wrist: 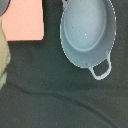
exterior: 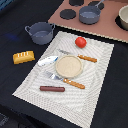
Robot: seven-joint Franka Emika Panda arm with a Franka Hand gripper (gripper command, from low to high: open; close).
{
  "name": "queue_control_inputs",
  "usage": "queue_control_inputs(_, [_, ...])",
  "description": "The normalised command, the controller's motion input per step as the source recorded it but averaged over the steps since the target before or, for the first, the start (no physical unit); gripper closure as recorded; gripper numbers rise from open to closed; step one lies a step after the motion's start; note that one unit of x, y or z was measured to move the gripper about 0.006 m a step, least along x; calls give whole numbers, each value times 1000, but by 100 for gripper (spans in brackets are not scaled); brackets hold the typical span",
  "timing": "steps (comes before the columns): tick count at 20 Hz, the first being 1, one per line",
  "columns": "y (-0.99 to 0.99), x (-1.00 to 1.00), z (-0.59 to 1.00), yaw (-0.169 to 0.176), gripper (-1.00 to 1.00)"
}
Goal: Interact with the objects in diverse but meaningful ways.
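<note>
Wrist view: blue-grey two-handled pot point(wrist: 88, 31) at upper right, upright, empty, on dark desk point(wrist: 60, 100); handle axis runs diagonally across frame. Whether any of the end effector is in frame is unclear; grip state cannot be told.

Exterior view: pot point(exterior: 40, 33) beside cloth mat point(exterior: 95, 75). Brown sausage point(exterior: 52, 89) lies on the mat.

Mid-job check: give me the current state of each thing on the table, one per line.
Two-handled pot: upright, empty, on the dark table beside the mat.
Frying pan: upright on the toy stove, looks empty.
Plate: empty, centred on the mat.
Tomato: on the mat, whole.
Bread loaf: on the dark table, off the mat.
Sausage: lying flat on the mat.
Knife and fork: flat, beside the plate.
Gripper: grip state cannot be told.
</note>
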Motion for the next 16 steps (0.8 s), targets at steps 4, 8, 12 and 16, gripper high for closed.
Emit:
queue_control_inputs(4, [0,0,-96,0,-100])
queue_control_inputs(8, [14,-29,-222,0,-100])
queue_control_inputs(12, [126,-258,-440,0,-100])
queue_control_inputs(16, [58,-139,-460,2,-100])
